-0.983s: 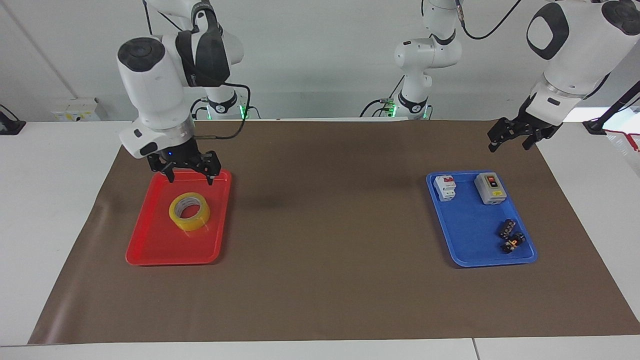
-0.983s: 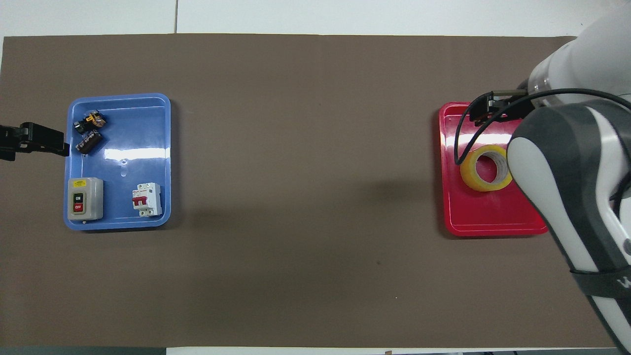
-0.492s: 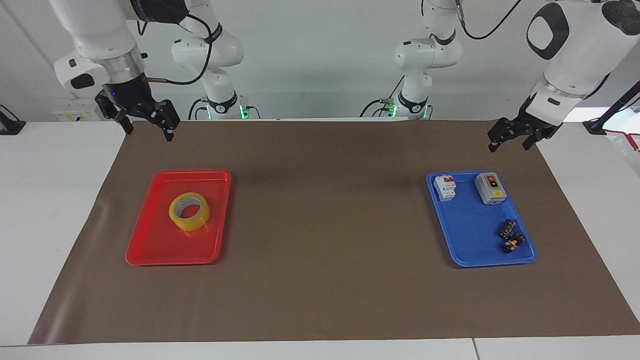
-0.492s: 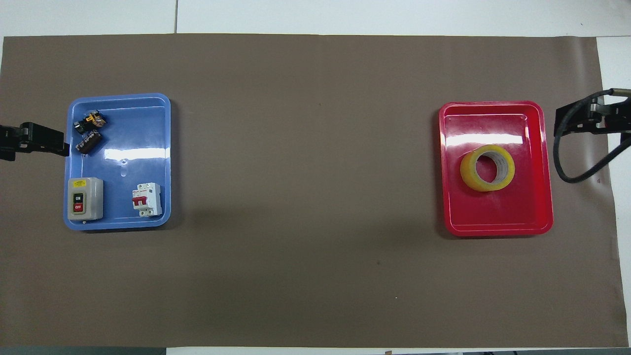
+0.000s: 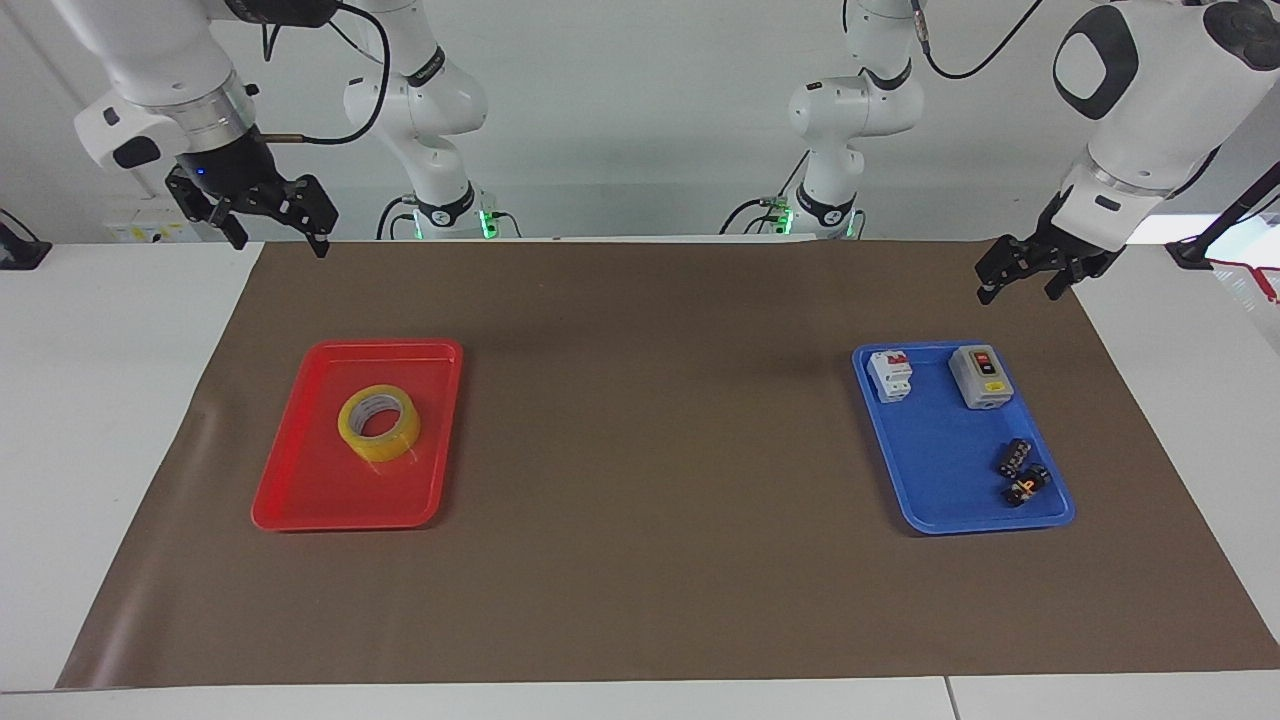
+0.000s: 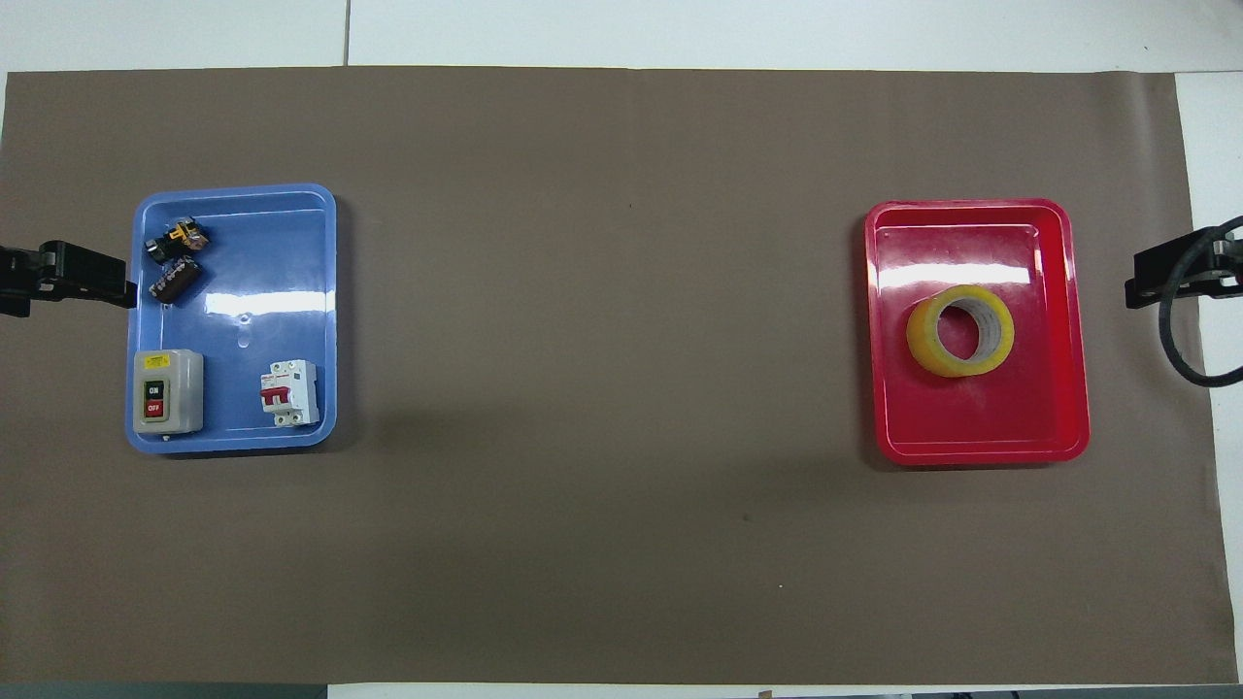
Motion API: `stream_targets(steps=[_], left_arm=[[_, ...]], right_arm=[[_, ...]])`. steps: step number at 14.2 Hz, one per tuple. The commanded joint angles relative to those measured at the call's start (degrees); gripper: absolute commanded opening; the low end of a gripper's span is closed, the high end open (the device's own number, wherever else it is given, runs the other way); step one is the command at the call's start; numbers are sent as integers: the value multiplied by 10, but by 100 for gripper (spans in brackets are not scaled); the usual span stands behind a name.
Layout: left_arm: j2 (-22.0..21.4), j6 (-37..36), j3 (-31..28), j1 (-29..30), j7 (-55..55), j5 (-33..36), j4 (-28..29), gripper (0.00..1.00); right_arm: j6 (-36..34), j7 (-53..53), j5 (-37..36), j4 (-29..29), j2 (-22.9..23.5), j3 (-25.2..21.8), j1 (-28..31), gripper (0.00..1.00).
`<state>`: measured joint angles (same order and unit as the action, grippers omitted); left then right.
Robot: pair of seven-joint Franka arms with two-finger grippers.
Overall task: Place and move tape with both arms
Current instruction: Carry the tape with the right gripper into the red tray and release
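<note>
The yellow tape (image 5: 378,447) (image 6: 923,345) lies flat in the red tray (image 5: 330,490) (image 6: 971,417) at the right arm's end of the table, and nothing touches it. My right gripper (image 5: 278,243) (image 6: 1165,282) hangs open and empty, high over the brown mat's side edge, well apart from the tray. My left gripper (image 5: 1018,292) (image 6: 73,282) waits open and empty in the air over the mat's edge beside the blue tray (image 5: 950,490) (image 6: 252,252).
The blue tray holds a white circuit breaker (image 5: 890,375) (image 6: 289,393), a grey on/off switch box (image 5: 980,377) (image 6: 167,390) and small black parts (image 5: 1020,475) (image 6: 175,257). A brown mat (image 5: 650,450) (image 6: 602,340) covers the table between the trays.
My right gripper has risen from high over the red tray and drawn back toward the robots and the table's end. The tape stays in the tray. The left arm has not moved.
</note>
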<state>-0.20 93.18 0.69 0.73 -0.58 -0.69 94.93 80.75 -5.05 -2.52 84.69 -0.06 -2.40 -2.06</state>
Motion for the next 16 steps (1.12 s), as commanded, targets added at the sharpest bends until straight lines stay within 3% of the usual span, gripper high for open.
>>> stream_targets(steps=[1, 8, 11, 16], left_arm=[[-18, 0, -3, -1, -8, -14, 19, 100], [-18, 0, -3, -1, -8, -14, 19, 100], [-18, 0, -3, 0, -8, -14, 19, 100], [-18, 0, -3, -1, -8, -14, 18, 100]], right_arm=[[5, 14, 10, 49, -27, 3, 0, 100], [19, 19, 11, 48, -25, 6, 7, 100], [19, 19, 11, 48, -26, 53, 59, 100], [13, 18, 11, 48, -27, 55, 60, 100]])
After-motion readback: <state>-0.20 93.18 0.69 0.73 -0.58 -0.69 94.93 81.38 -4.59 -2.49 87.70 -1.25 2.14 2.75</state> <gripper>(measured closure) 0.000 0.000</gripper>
